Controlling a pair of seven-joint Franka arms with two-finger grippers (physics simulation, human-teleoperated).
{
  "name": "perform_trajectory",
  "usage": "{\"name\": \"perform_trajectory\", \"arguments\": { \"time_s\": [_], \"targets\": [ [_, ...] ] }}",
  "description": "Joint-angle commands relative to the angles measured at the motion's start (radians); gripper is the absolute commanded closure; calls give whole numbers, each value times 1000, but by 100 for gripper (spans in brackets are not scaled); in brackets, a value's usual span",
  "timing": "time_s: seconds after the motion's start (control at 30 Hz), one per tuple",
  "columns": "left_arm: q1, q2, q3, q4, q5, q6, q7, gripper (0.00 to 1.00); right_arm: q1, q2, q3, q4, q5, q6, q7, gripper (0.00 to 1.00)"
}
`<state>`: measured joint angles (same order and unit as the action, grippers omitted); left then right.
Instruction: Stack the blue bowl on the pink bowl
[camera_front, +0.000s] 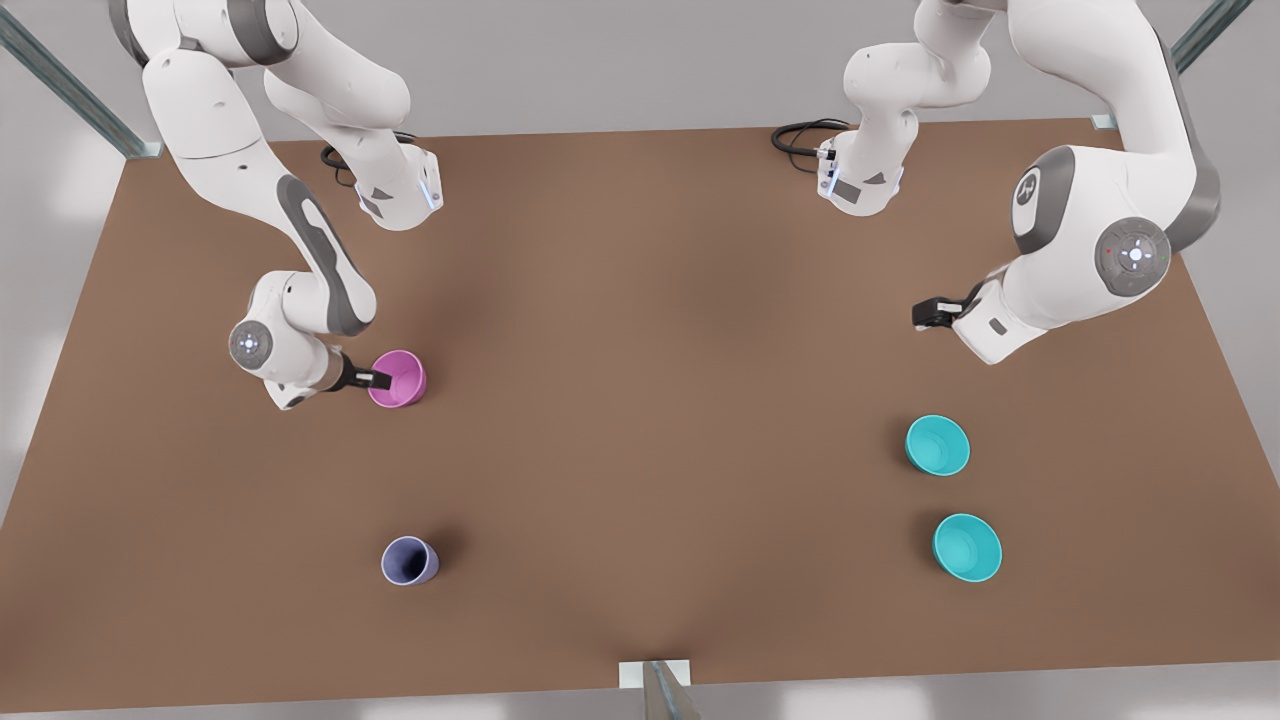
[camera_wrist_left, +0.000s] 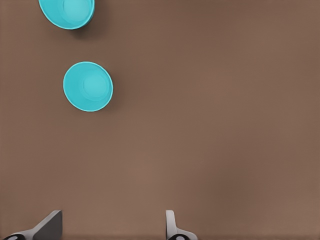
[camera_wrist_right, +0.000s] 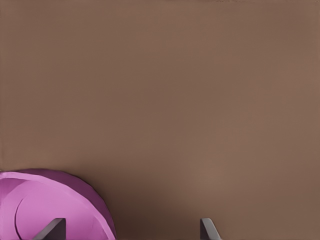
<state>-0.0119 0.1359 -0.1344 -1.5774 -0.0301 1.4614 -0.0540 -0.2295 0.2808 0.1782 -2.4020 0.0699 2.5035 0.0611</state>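
A brown desk (camera_front: 640, 420) carries four vessels under two white arms. The right end effector (camera_front: 378, 379), on the front view's left, sits at the rim of the pink bowl (camera_front: 398, 379); the right wrist view shows its fingers (camera_wrist_right: 51, 230) spread apart, one over the bowl's interior and the other outside it over bare desk, so the end effector is open and straddles the rim without gripping. The left end effector (camera_front: 925, 314), on the front view's right, hangs over bare desk with its fingers (camera_wrist_left: 171, 226) parted and holding nothing. Two identical turquoise bowls lie beyond it toward the camera: the blue bowl (camera_front: 938, 445), nearer the left end effector, and a second teal bowl (camera_front: 967, 547) just beside it, the two not touching. Both stand upright and well apart from the pink bowl. A lavender-blue cup (camera_front: 409, 561) stands upright on the front view's left, nearer the camera than the pink bowl. The desk between the bowls lies unobstructed.
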Motion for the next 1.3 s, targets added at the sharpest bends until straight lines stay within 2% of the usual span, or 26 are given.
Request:
{"name": "perform_trajectory", "arguments": {
  "time_s": [0.0,0.07,0.17,0.2,0.23,0.27,0.3,0.33,0.5,0.57,0.63,0.7,0.87,0.97,1.07,1.17,1.27],
  "targets": [
    [0,-1,-1,0,1,-1,-1,0,1,0,7,0,4,49,2,3],
    [0,-1,-1,0,-1,-1,-1,0,1,-2,18,0,4,37,3,9],
    [-2,-1,-1,0,-1,-1,-1,0,1,-2,37,1,11,15,6,10],
    [-2,-1,-1,0,1,-1,-1,0,1,-2,40,9,22,-8,6,18],
    [0,-1,-1,0,-1,-1,-1,0,1,-3,40,14,25,-25,6,46],
    [-2,-1,-1,0,-1,-1,-1,0,1,1,40,18,25,-25,6,64],
    [0,-1,-1,0,-1,-1,-1,0,1,3,40,23,25,-25,5,75],
    [-2,-1,-1,0,1,-1,-1,0,1,3,41,26,25,-28,5,79],
    [-2,-1,-1,0,-1,-1,-1,0,2,3,55,104,54,-160,5,79],
    [-2,-1,-1,0,-1,-1,-3,0,10,0,72,204,106,-296,6,79],
    [0,-1,-1,0,-1,-13,-3,0,123,3,69,320,169,-351,74,79],
    [0,-1,-1,0,-1,-13,-3,0,292,26,66,451,159,-351,356,79],
    [4,17,-1,0,1,-12,-3,0,536,334,63,940,-16,-356,844,79],
    [36,51,-1,2,-4,17,-4,0,604,503,60,1124,-71,-356,898,79],
    [95,184,1,17,-8,175,2,0,642,621,60,1238,-140,-345,896,79],
    [178,418,13,200,-70,266,132,0,642,679,61,1273,-139,-292,895,79],
    [204,513,49,204,-74,427,227,0,641,695,63,1281,-131,-265,895,79]
  ]
}}
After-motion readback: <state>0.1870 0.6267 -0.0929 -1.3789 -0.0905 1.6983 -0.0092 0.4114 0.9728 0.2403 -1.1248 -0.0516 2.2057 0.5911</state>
